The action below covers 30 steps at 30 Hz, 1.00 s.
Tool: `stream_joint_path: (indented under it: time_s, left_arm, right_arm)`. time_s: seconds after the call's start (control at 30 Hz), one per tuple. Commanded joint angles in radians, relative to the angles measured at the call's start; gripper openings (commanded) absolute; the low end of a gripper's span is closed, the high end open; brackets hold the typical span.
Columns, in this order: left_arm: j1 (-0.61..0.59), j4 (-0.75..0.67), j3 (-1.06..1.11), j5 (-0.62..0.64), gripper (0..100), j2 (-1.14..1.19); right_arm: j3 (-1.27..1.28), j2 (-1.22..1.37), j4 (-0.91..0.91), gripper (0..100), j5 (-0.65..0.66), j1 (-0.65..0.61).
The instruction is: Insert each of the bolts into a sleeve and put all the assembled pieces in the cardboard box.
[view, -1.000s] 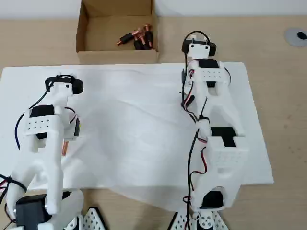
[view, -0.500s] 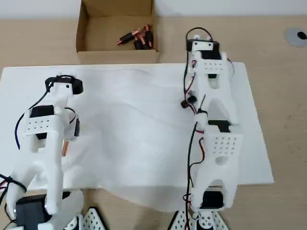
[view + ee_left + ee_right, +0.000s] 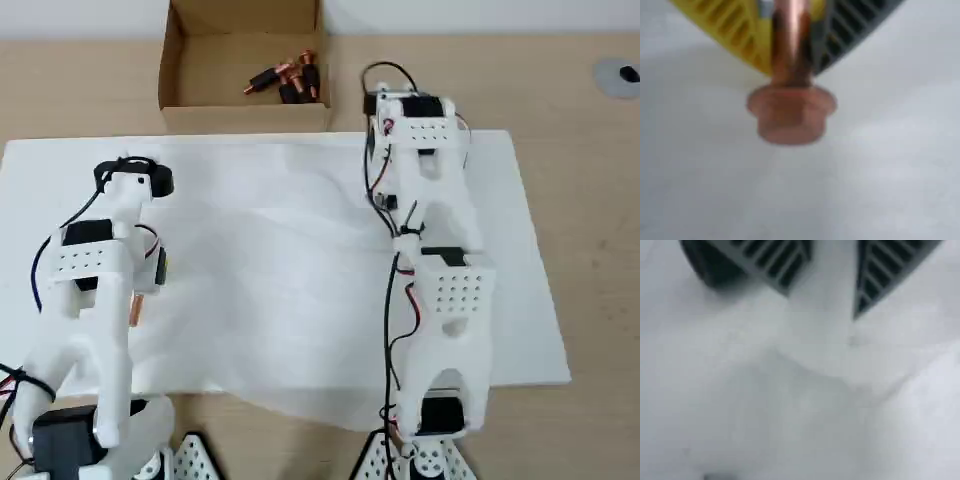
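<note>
My left gripper (image 3: 790, 60) is shut on a copper bolt (image 3: 790, 115), held between a yellow and a black finger with its hex head pointing down just above the white cloth (image 3: 880, 165). In the high view the same bolt (image 3: 135, 308) peeks out beside the left arm, at the cloth's left side. My right gripper (image 3: 832, 285) hangs open over bare cloth with nothing between its dark fingers (image 3: 755, 262). The right arm (image 3: 420, 135) stretches to the cloth's far edge, right of the cardboard box (image 3: 175, 70). Several assembled copper-and-black pieces (image 3: 288, 78) lie inside the box.
The white cloth (image 3: 270, 260) covers most of the wooden table and is wrinkled in the middle. A grey disc (image 3: 615, 75) sits at the far right edge of the table. Both arm bases stand at the near edge.
The right arm has shifted a little to the left and tipped its wrist down over the cloth's far edge. The left arm has stayed still with the bolt.
</note>
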Motion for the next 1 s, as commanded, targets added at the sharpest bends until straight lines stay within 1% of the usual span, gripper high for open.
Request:
stream_joint_path:
  time_s: [0.0,0.1,0.17,0.33,0.53,0.67,0.8,0.9,0.97]
  left_arm:
    - [-0.008,-0.005,-0.002,-0.002,1,-0.018]
    - [-0.008,-0.005,-0.002,-0.002,1,-0.018]
    - [-0.008,-0.005,-0.002,-0.002,1,-0.018]
    - [-0.009,-0.005,-0.002,-0.002,1,-0.018]
    - [-0.009,-0.005,-0.002,-0.011,1,-0.018]
    - [-0.008,-0.005,0.009,-0.052,1,-0.018]
    - [-0.008,-0.005,0.011,-0.064,1,-0.018]
    - [-0.005,-0.005,0.009,-0.064,1,-0.018]
    - [-0.002,-0.005,0.009,-0.064,1,-0.018]
  right_arm:
    - [-0.156,-0.012,0.084,6.6,0.037,-0.007]
    - [-0.248,-0.012,0.135,15.0,0.072,-0.004]
    - [-0.269,-0.013,0.137,17.5,0.092,-0.004]
    - [-0.194,-0.065,0.137,17.8,0.098,0.012]
    - [-0.099,-0.306,0.137,17.9,0.003,0.070]
    - [0.042,-0.484,0.135,18.0,-0.046,0.082]
    - [0.249,-0.578,0.091,17.8,-0.091,0.081]
    - [0.440,-0.624,0.012,17.8,-0.150,0.087]
    - [0.562,-0.668,-0.068,17.8,-0.146,0.081]
